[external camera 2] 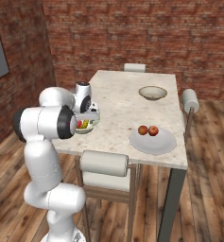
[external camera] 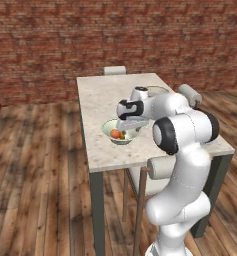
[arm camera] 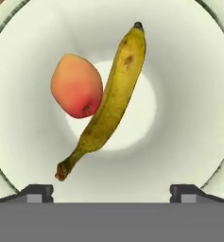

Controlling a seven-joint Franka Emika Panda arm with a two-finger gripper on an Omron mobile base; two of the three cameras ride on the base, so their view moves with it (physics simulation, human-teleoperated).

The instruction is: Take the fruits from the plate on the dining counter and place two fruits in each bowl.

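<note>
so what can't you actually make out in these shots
- Pale green-white bowl, left base view: the arm covers its right side, so the fruit inside is partly hidden.
- Same bowl, right base view: the arm hides most of it; the fruit is tiny specks.
- Tan-brown bowl, right base view: too small and shallowly seen to tell what is inside.
- End effector, hand view: just the fingertips show, set wide apart.
- Plate in the left base view: behind the arm.

In the right base view the arm's elbow hides the left part of the pale green-white bowl (external camera 2: 90, 124). In the hand view its rim runs past the picture's edges.

In the left base view the arm covers the plate.
</note>
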